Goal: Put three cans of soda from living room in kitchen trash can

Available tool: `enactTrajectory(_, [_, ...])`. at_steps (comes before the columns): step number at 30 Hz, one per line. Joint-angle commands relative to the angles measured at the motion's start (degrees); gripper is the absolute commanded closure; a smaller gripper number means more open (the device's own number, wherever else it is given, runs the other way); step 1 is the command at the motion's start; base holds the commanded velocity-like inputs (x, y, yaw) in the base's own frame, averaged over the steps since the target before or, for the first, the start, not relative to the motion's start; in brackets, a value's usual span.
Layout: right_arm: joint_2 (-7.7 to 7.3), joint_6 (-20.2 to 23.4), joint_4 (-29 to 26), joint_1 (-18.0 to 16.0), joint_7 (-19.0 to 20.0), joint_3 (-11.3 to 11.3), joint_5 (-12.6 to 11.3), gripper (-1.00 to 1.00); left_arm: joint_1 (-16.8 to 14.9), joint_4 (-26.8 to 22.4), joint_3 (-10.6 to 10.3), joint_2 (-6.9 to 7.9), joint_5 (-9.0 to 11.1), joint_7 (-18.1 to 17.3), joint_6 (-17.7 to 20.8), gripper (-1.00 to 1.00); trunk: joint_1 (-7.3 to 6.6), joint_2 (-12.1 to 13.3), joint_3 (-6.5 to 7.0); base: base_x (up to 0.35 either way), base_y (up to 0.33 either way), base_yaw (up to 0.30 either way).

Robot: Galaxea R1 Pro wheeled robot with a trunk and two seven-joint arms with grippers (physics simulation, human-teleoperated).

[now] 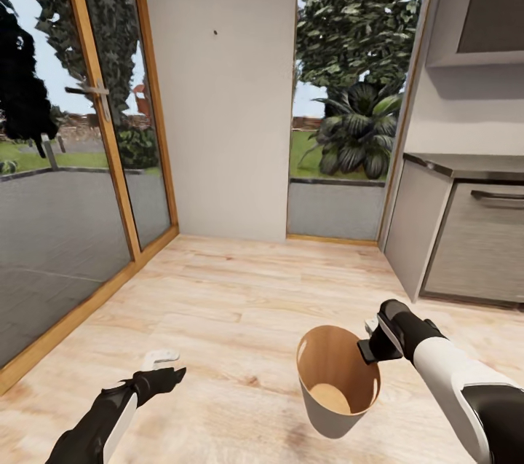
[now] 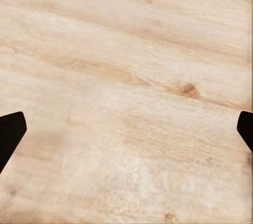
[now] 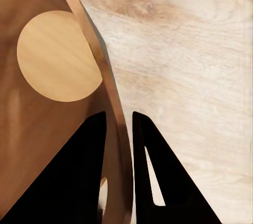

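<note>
Tilting mouth-up toward the camera, the trash can (image 1: 336, 406) hangs rim-pinched by the right gripper (image 1: 366, 349).

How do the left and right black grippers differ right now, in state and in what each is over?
The right gripper is shut on the thin rim of the tapered grey bin with the wood-brown inside, one finger on each side of the wall; the left gripper is open and holds nothing. The right one holds the bin tilted, while the left one hangs over the bare pale wood floor. Both have black fingers.

Both arms: white forearm shells, black wrist joints. Left end effector (image 1: 169, 368) and right end effector (image 1: 370, 342): black tapered fingers.
</note>
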Motion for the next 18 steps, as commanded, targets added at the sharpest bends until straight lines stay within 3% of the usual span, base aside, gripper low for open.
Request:
enactTrajectory(1, [0.01,0.2,0.0,0.0,0.3,-0.4,-1.5,1.0,0.0,0.0,0.0,0.0,0.0,0.0,0.0,-1.0,-0.23,0.4,0.19,0.0,0.0,0.0])
enactTrajectory(18, [0.23,0.2,0.0,0.1,0.2,-0.4,-1.5,1.0,0.0,0.3,0.0,0.0,-0.2,-0.2,0.9,-1.0,-3.96,7.2,3.24,0.0,0.0,0.0])
